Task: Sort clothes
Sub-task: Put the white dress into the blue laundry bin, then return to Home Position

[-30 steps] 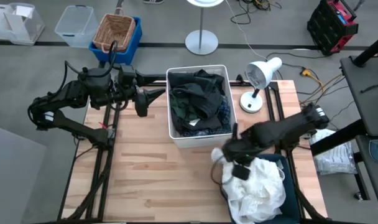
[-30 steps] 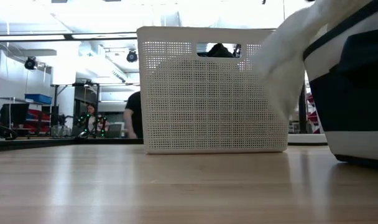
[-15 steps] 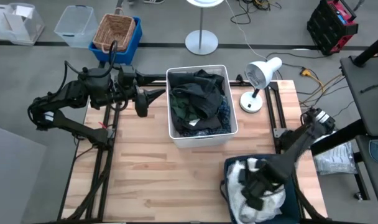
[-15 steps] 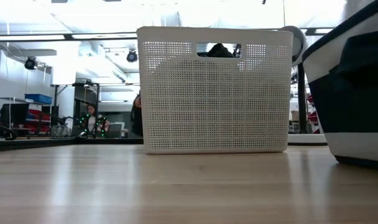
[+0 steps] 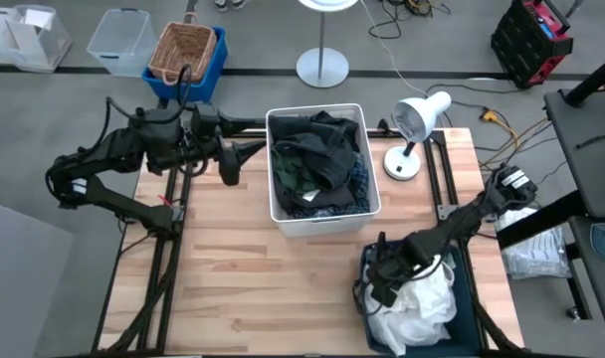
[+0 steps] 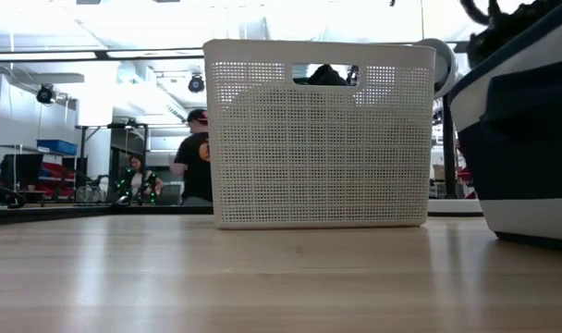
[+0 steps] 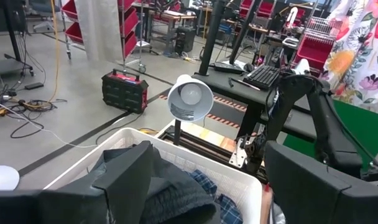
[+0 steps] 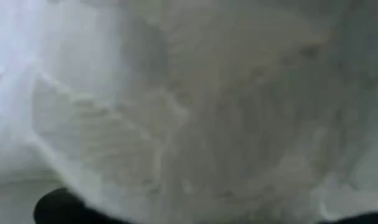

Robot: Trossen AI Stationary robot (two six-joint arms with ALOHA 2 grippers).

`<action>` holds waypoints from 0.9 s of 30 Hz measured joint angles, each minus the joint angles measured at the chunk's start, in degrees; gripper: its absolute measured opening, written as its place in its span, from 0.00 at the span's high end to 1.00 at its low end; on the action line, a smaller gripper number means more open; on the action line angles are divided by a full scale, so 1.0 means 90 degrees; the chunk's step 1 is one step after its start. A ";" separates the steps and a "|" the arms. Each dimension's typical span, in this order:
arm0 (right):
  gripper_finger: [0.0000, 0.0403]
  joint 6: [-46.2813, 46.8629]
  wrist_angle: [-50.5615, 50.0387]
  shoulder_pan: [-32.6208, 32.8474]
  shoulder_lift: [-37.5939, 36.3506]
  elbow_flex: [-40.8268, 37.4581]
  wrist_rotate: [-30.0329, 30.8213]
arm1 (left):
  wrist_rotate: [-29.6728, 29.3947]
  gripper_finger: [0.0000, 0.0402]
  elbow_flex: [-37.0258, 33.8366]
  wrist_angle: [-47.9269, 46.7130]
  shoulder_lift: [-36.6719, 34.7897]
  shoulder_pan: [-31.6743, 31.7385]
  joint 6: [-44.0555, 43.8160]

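Observation:
The dark clothes (image 5: 317, 159), black and dark green with a blue-and-white plaid piece (image 5: 357, 186), lie piled in the white plastic bin (image 5: 276, 209) at the table's far middle. White clothes (image 5: 417, 308) lie heaped in the dark blue bin (image 5: 464, 288) at the near right. My right gripper (image 5: 380, 286) is down at that bin's left side among the white clothes, which fill its wrist view (image 8: 189, 106); its fingers show wide apart. My left gripper (image 5: 230, 171) waits open, left of the white bin. My right gripper is down close among the white clothes in the dark blue bin. I cannot tell whether its fingers touch the cloth.
A white desk lamp (image 5: 417, 124) stands at the far right, beside the white bin. Bare wooden table (image 5: 233, 288) lies to the left and near side. The low view shows the white bin's perforated wall (image 6: 318, 139), the blue bin's side (image 6: 521, 139) and people far off.
My right gripper has carried a white garment from the blue bin's left rim down into the bin toward the near edge, then come back a little toward the bin's left side. The garment, which hung over the rim, now lies inside the bin.

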 joint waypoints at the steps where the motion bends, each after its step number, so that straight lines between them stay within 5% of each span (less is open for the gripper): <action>1: 0.98 -0.0072 -0.0023 -0.0055 -0.0032 -0.0018 0.0005 | -0.0001 0.30 0.0000 -0.0001 0.0001 0.0000 -0.0001; 11: 0.94 -0.0814 -0.0939 -0.0103 -0.0481 0.0983 0.0134 | 0.0003 0.30 0.0000 -0.0079 0.0005 -0.0006 0.0016; 21: 0.67 -0.0553 -0.1666 -0.0085 -0.1547 0.1927 0.0044 | 0.0353 0.30 0.0000 -0.0335 -0.0032 -0.0009 0.0179; 27: 0.58 -0.1411 -0.1464 0.0015 -0.2550 0.2127 0.1635 | 0.0939 0.30 -0.0039 -0.0305 -0.0340 -0.0357 0.0786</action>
